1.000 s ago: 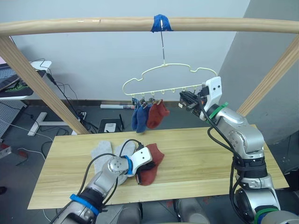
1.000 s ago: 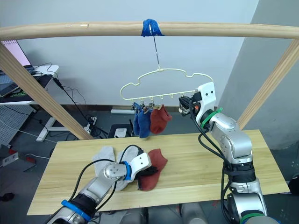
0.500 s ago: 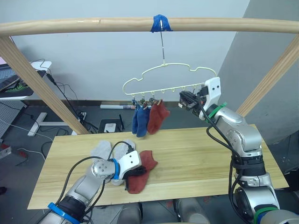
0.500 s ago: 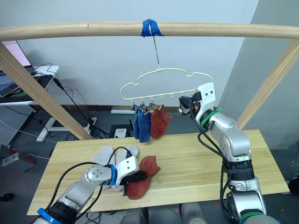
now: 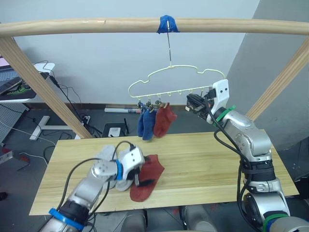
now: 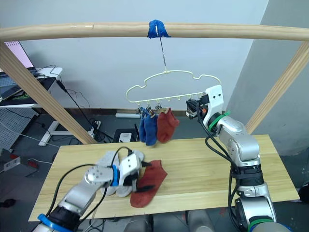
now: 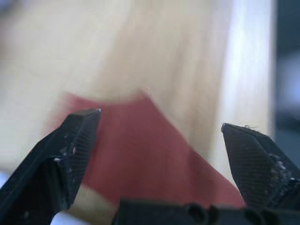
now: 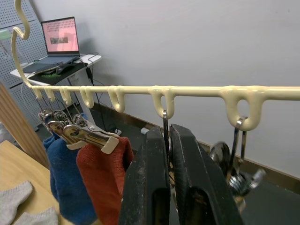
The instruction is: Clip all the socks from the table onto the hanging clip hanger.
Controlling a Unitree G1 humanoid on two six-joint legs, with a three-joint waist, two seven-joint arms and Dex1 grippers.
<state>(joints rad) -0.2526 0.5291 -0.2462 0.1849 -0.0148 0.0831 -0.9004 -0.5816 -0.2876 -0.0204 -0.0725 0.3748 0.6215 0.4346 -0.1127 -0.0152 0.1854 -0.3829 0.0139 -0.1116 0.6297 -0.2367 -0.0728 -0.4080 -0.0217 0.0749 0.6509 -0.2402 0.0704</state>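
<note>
Change since a second ago lies with the left gripper [image 5: 141, 175]: it has risen a little and is opening, letting go of the loose rust-red sock [image 5: 146, 172], which stays in about the same place on the surface. The right gripper [image 5: 189, 103] has stayed up at the clip hanger [image 5: 174, 79].

Head views: the pale plank surface stands under a round wooden pole [image 5: 96, 25] with blue tape [image 5: 167, 23], from which the hanger dangles. Two blue socks [image 5: 145, 124] and a hung red sock [image 5: 164, 119] are clipped at its left end. Two grey socks [image 5: 107, 154] lie beside the left gripper, partly hidden by its arm. Behind are a grey wall, floor cables and a desk with a laptop [image 8: 59, 37].

Left wrist view: the fingers [image 7: 70, 150] are spread wide, the red sock blurred between them on the wood.

Right wrist view: the fingers [image 8: 150, 187] are pressed together on a metal clip [image 8: 165, 129] hanging from the hanger bar, with the clipped red and blue socks close by.
</note>
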